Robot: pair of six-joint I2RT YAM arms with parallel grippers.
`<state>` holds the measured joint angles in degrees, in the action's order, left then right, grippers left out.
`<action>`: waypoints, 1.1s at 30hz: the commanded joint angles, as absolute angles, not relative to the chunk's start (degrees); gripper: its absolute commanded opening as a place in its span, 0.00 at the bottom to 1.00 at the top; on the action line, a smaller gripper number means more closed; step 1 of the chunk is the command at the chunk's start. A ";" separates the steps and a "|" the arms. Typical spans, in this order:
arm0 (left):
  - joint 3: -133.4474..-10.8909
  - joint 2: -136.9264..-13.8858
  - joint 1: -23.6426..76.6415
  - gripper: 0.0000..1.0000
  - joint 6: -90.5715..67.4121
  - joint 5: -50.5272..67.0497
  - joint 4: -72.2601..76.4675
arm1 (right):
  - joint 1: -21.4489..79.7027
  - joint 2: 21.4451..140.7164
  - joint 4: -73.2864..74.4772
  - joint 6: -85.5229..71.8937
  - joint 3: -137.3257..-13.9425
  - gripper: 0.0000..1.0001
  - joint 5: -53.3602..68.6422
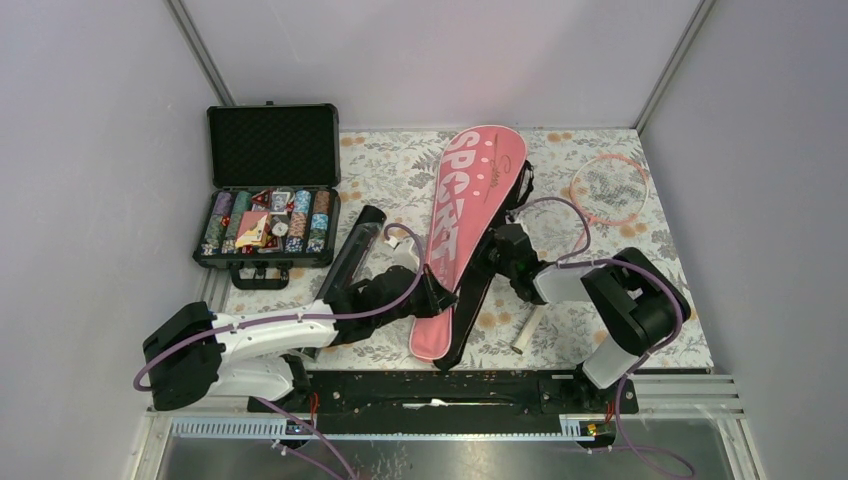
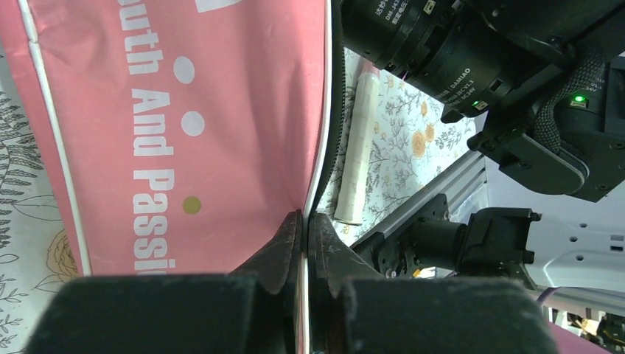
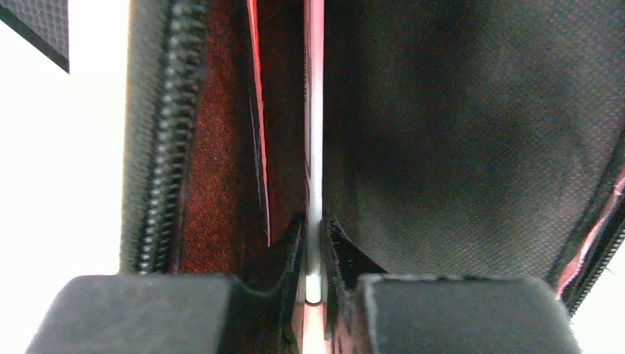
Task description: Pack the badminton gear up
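Top external view: the pink racket bag slants across the middle of the floral worktop, pinched by the left gripper.
Its white-piped right edge is clamped between the left fingers. The right fingers are closed on a thin pink-white strip beside the bag's zip; whether it is bag edge or racket I cannot tell. One racket lies upper right, and the black tube lies left of the bag.

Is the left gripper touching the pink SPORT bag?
Touching. The left wrist view shows the left gripper pinched shut on the white-piped edge of the pink SPORT bag.
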<state>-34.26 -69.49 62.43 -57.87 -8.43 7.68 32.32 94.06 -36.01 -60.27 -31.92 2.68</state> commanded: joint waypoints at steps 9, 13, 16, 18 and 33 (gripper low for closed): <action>-42.97 -74.05 63.64 0.15 -54.14 -15.49 -3.06 | 33.04 79.78 -6.29 -61.09 -38.83 0.57 -4.25; -44.86 -75.13 63.68 0.30 -51.22 -15.61 -4.58 | 32.84 71.76 13.52 -61.19 -42.79 0.59 -11.75; -46.69 -74.70 63.72 0.46 -48.21 -15.98 -6.43 | 32.01 67.04 23.75 -62.35 -44.16 0.59 -17.51; -49.13 -74.22 63.72 0.53 -44.70 -16.67 -8.85 | 29.84 65.38 28.47 -62.49 -44.45 0.59 -18.72; -59.22 -65.97 63.63 0.99 -18.69 -32.39 -33.72 | 9.12 73.02 32.10 -49.80 -44.74 0.49 -19.12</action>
<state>-57.17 -70.32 63.64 -26.57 -24.97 -27.20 12.86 68.75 31.05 -55.09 -43.22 -17.10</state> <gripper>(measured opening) 0.985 0.501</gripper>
